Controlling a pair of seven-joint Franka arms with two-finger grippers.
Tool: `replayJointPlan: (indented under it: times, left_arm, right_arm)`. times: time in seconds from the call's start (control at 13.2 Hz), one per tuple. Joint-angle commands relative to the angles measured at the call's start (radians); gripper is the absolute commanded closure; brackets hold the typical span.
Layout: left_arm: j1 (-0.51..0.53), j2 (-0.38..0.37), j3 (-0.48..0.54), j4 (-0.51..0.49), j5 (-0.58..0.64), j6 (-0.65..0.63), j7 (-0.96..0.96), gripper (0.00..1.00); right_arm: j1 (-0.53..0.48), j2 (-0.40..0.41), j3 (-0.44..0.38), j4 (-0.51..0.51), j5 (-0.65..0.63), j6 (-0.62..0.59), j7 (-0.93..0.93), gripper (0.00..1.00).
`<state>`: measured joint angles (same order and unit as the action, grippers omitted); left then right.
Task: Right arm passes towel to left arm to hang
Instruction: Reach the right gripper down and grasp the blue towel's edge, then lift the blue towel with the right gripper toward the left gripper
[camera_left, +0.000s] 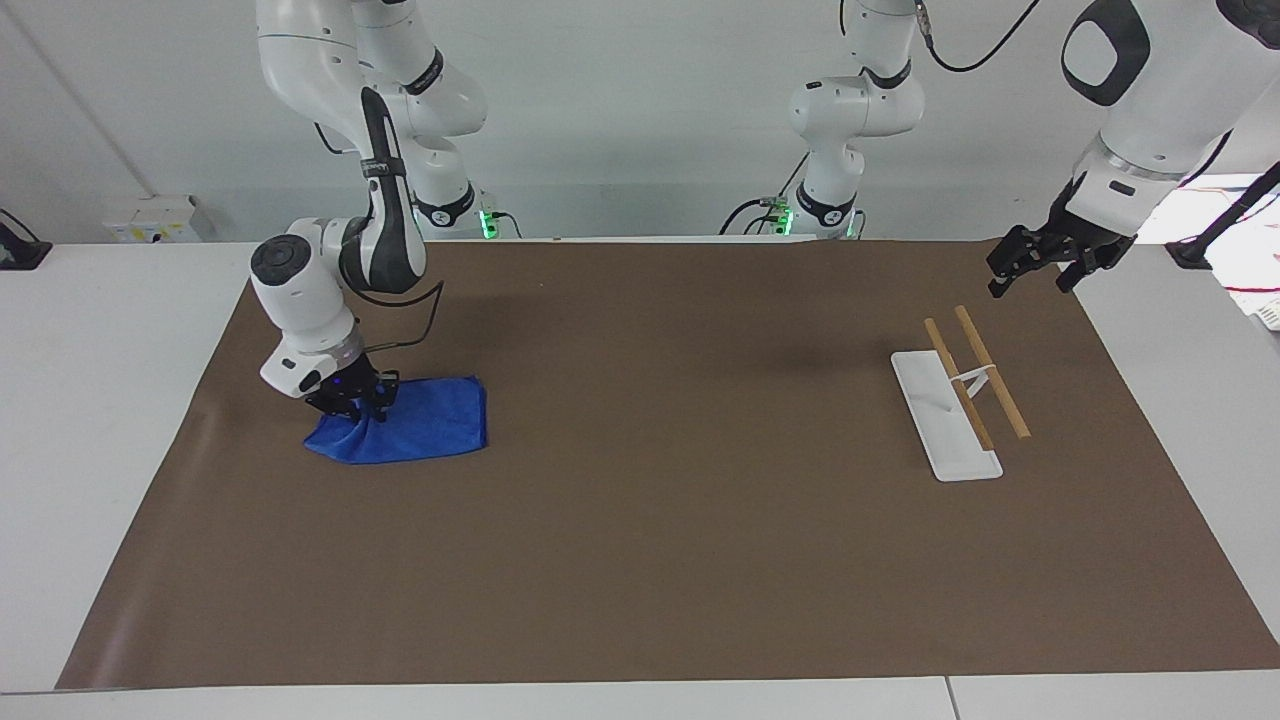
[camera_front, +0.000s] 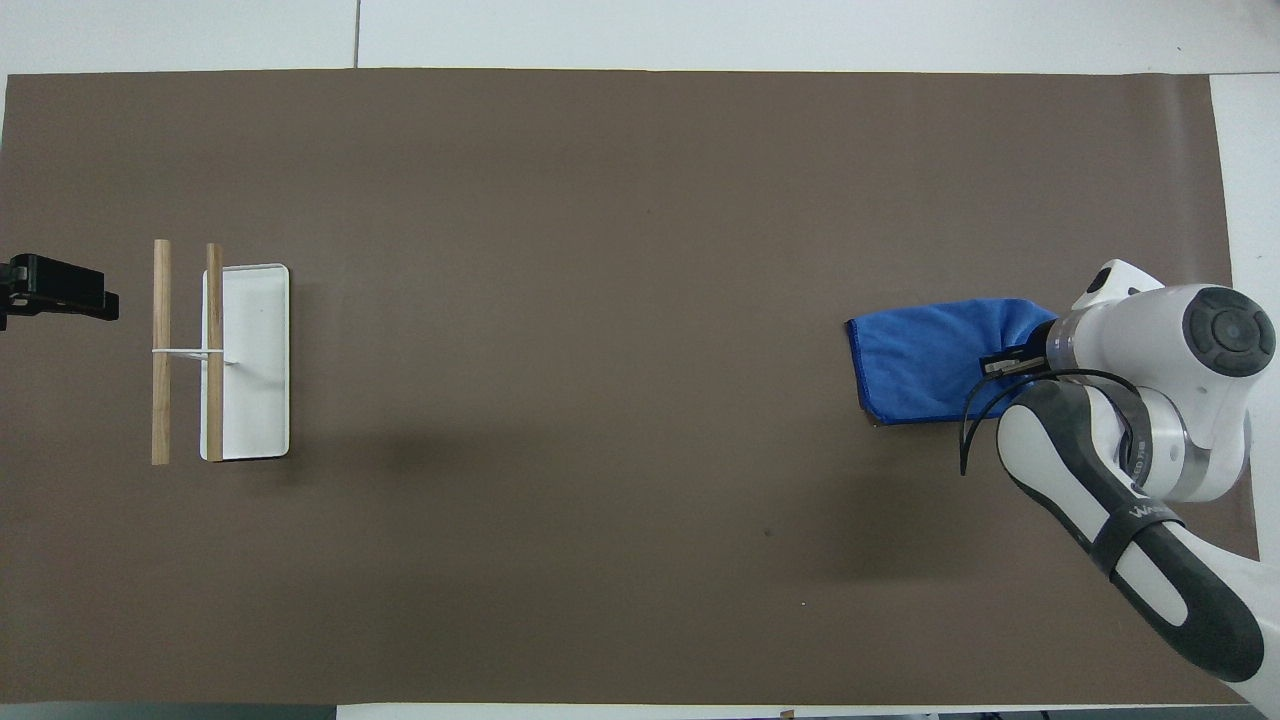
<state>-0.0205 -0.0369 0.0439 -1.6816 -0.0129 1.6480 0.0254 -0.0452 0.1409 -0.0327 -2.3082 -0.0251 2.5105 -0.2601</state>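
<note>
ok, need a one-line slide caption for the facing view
Right pincer shut on the bunched end of the blue towel on the brown mat; left pincer waits above the two-bar rack.

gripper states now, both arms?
Right tool: shut on the towel, one end bunched up.
Left tool: waits over the table, holding nothing; fully open.

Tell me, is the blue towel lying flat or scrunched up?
Partly scrunched. The right gripper has pinched one end of the towel into a bunch, while the remainder lies flat on the brown mat.
</note>
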Motion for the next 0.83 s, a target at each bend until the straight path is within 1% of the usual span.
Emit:
replayJointPlan:
  times: [0.0,0.15,0.3,0.53,0.76]
  left_arm:
    - [0.002,-0.018,-0.004,-0.013,0.021,-0.007,-0.015,0.0]
    - [0.002,-0.018,-0.004,-0.013,0.021,-0.007,-0.015,0.0]
    - [0.002,-0.018,-0.004,-0.013,0.021,-0.007,-0.015,0.0]
    - [0.002,-0.018,-0.004,-0.013,0.021,-0.007,-0.015,0.0]
    - [0.002,-0.018,-0.004,-0.013,0.021,-0.007,-0.015,0.0]
  right_arm:
    - [-0.001,-0.006,0.01,0.057,0.034,-0.091,-0.022,1.0]
    - [0.002,-0.017,0.026,0.192,0.077,-0.276,-0.007,1.0]
    - [0.007,-0.018,0.036,0.312,0.082,-0.424,0.036,1.0]
    - [0.039,-0.026,0.075,0.415,0.102,-0.53,0.166,1.0]
    - [0.096,-0.012,0.082,0.538,0.218,-0.604,0.332,1.0]
